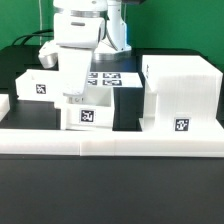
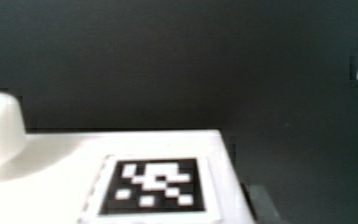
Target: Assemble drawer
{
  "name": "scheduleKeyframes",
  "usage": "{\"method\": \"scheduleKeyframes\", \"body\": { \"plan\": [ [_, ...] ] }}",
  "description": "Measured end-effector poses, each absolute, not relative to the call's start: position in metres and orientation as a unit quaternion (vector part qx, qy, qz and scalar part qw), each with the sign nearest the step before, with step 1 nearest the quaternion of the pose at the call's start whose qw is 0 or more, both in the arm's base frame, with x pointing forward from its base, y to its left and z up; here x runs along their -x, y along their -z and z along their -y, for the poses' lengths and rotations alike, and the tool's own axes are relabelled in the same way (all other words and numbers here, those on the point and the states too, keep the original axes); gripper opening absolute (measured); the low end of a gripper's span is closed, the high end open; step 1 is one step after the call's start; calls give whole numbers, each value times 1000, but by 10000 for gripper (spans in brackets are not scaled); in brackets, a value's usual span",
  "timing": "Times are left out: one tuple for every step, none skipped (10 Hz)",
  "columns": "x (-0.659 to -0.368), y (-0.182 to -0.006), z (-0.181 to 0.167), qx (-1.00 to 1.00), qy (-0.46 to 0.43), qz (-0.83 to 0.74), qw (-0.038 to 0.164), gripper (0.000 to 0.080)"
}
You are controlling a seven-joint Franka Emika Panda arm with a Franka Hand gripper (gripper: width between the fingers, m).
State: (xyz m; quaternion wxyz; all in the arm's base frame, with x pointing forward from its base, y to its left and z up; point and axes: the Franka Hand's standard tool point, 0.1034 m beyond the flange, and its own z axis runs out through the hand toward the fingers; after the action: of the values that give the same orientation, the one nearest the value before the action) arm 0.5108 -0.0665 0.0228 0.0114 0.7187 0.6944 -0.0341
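Gripper (image 1: 76,96) is low at centre frame in the exterior view, between the flat box (image 1: 38,84) at left and the small box (image 1: 88,115) in front. Fingers blend into the white parts, so can't tell how far open or whether anything's held. Big hollow shell (image 1: 180,90) at the exterior view's right, just behind the border rail (image 1: 110,142); inside not visible. Marker board (image 1: 106,78) mid-frame. Wrist view: tagged white part (image 2: 153,185) on the black table (image 2: 158,60), can't tell which part.
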Motion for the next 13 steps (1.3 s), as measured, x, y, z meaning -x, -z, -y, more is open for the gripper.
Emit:
{"method": "scheduleKeyframes", "body": {
  "plan": [
    [-513,-22,60,-721,32,-692,10,42],
    [-518,-23,55,-727,29,-686,11,42],
    [-520,-24,54,-735,26,-678,14,42],
    [-518,-23,56,-736,27,-676,13,42],
    [-521,-23,56,-737,16,-676,24,42],
    [-522,-22,54,-737,-4,-674,42,42],
    [-520,-19,47,-740,0,-672,36,42],
    [-521,-20,45,-742,-2,-669,36,42],
    [-520,-19,47,-743,-1,-668,35,42],
    [-519,-19,47,-744,-1,-668,35,42],
    [-520,-19,45,-746,-1,-665,35,42],
    [-526,-19,38,-745,-3,-666,34,42],
    [-530,-19,34,-743,0,-668,29,42]
  ]
}}
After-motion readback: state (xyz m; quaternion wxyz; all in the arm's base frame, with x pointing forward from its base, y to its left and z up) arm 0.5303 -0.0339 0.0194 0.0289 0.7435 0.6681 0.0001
